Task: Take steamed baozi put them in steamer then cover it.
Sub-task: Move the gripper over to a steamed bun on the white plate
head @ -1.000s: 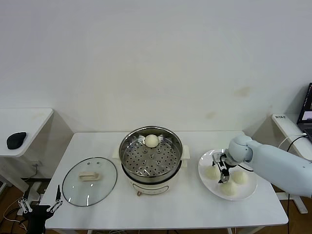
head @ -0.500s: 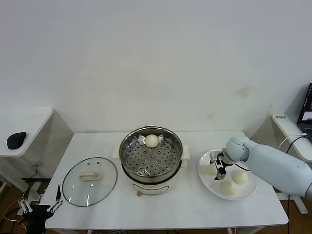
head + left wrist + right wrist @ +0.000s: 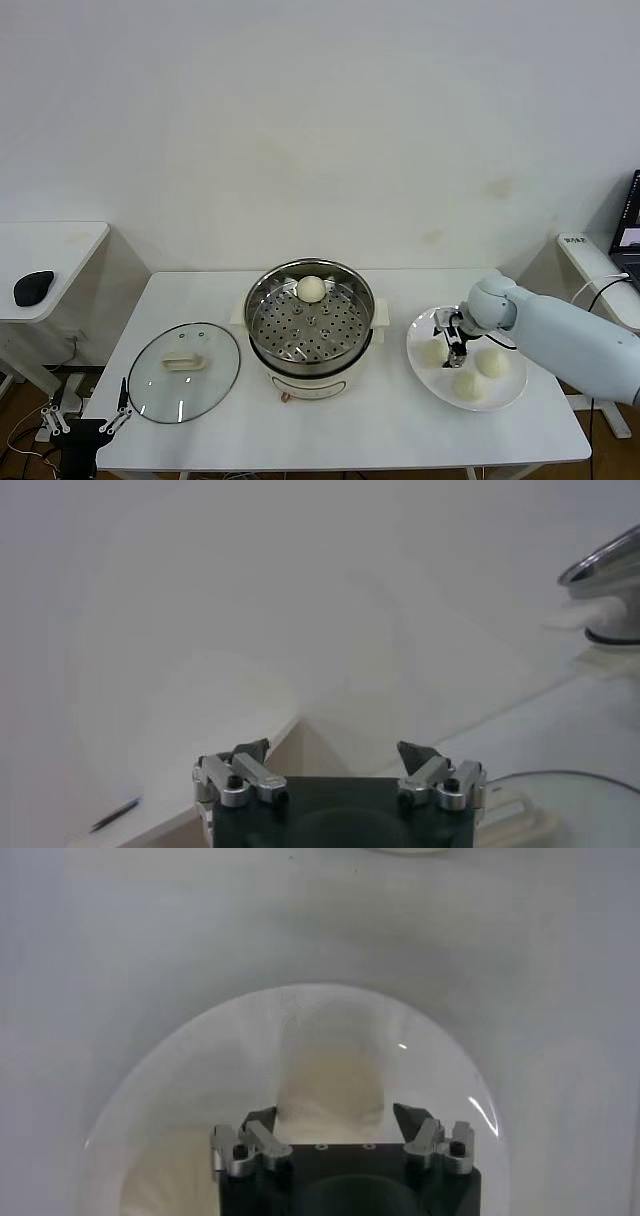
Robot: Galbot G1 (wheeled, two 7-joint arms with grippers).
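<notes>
The steamer (image 3: 310, 330) stands mid-table with one steamed baozi (image 3: 311, 289) on the far side of its perforated tray. Three more baozi lie on a white plate (image 3: 420, 325) to the right: one on its left side (image 3: 432, 353), two others (image 3: 490, 362) (image 3: 468, 385). My right gripper (image 3: 450, 347) is low over the plate at the left one. In the right wrist view that baozi (image 3: 330, 1083) sits between the open fingers of the right gripper (image 3: 335, 1123), untouched by either. The cover (image 3: 185, 370) lies flat on the table left of the steamer. My left gripper (image 3: 85, 425) is parked open and raised at the table's front-left corner.
A side table (image 3: 50, 245) with a black mouse (image 3: 33, 287) stands at far left. A desk edge with a laptop (image 3: 630, 235) is at far right. The left wrist view shows the open left gripper (image 3: 333, 752), the steamer's rim (image 3: 610, 575) and the table edge.
My right gripper has moved only slightly, over the left baozi. The baozi, steamer, cover and left arm have not moved.
</notes>
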